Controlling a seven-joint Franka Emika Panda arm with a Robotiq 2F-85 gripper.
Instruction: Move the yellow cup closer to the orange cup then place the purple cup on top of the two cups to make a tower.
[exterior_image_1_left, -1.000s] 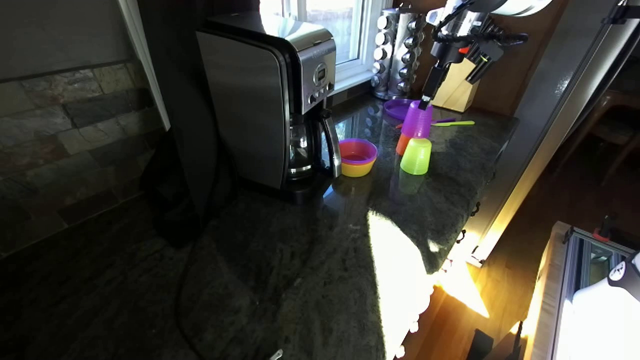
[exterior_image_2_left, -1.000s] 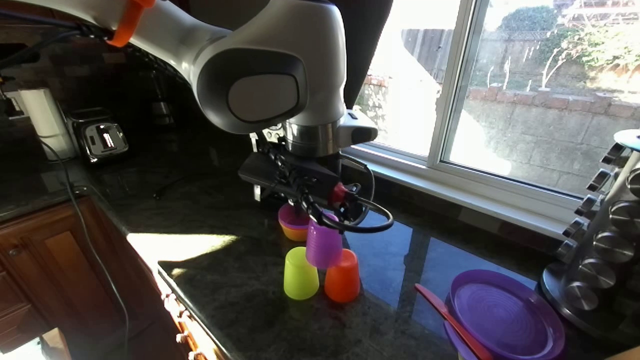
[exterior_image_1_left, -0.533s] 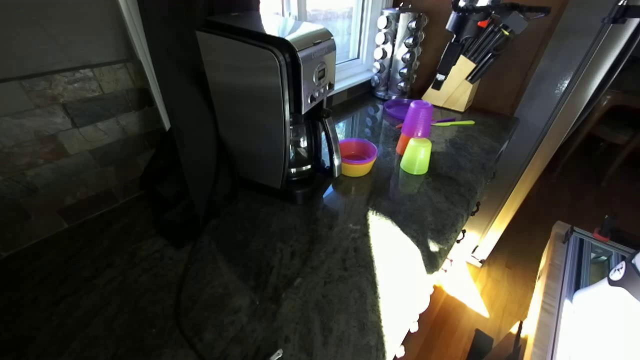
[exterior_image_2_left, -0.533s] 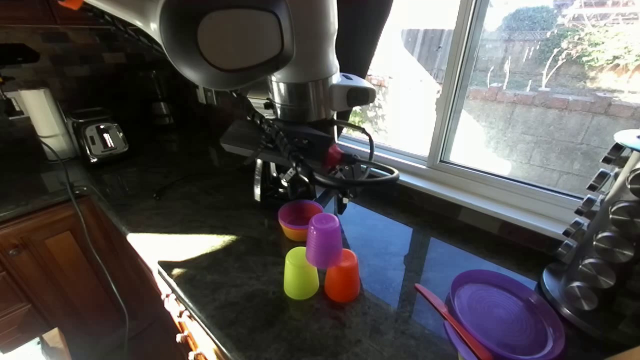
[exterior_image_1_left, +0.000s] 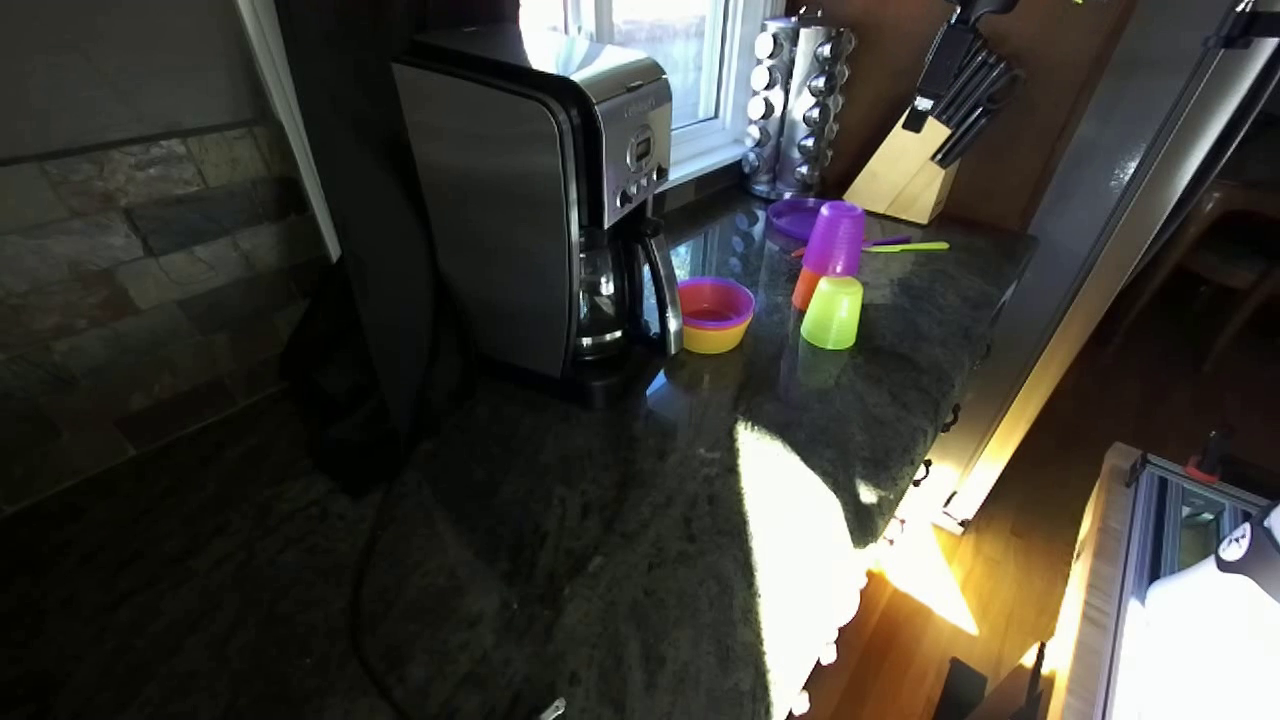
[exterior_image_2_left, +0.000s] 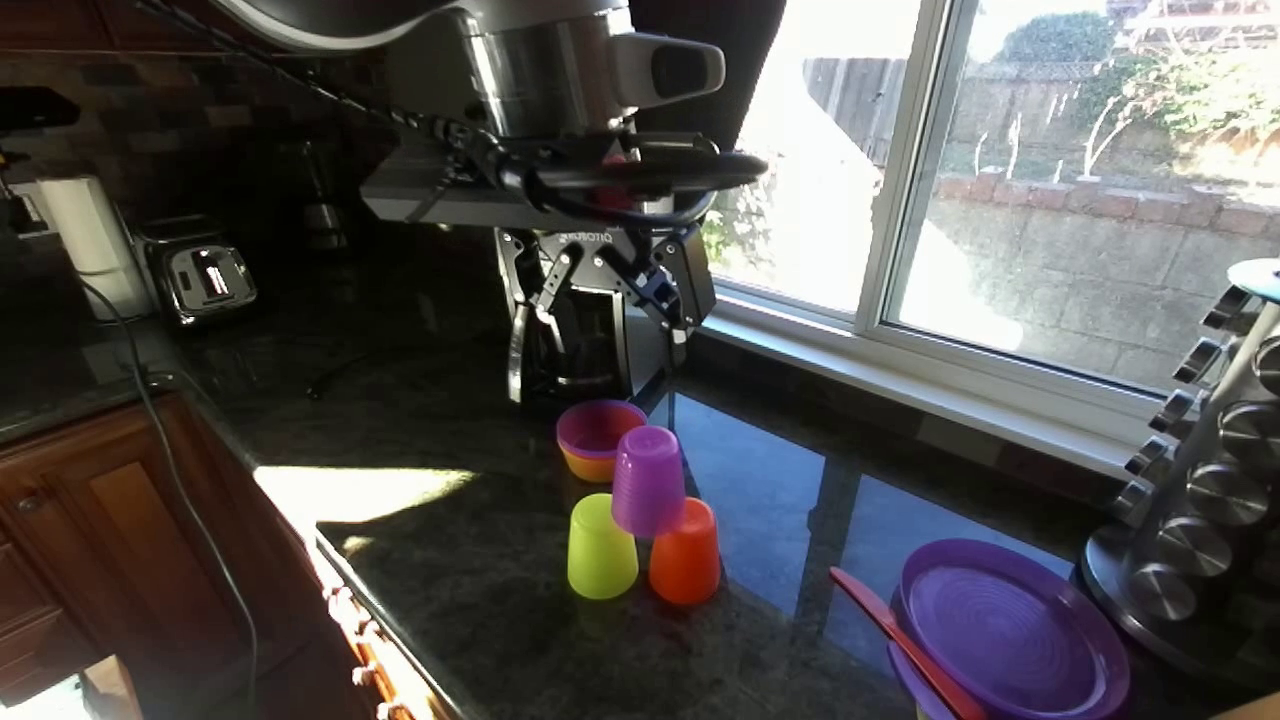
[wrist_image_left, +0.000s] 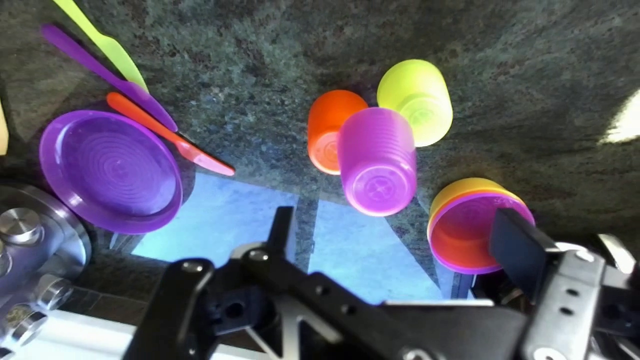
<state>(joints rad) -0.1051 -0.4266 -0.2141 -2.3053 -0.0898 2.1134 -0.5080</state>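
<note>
Purple cup (wrist_image_left: 377, 160) atop ylw (wrist_image_left: 417, 85), orng (wrist_image_left: 327, 120), grpr (wrist_image_left: 397, 230) clear

In an exterior view, lettering (exterior_image_2_left: 588, 238) is spelling "ROBOTIQ" across the black body of the tool (exterior_image_2_left: 605, 345). In an exterior view, the coffee maker (exterior_image_1_left: 490, 220) is bearing print (exterior_image_1_left: 644, 109) too small for sure reading; a white casing (exterior_image_1_left: 1210, 630) is showing a round emblem (exterior_image_1_left: 1236, 543).

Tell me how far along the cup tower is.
Looks done: the yellow cup stands beside the orange cup, both upside down, and the purple cup sits on top, bridging the two.
In hand: nothing; the wrist view shows the pincer open, apart from all three cups.
Left: probably nothing more with the cups, since the purple cup stays up without being held.
</note>
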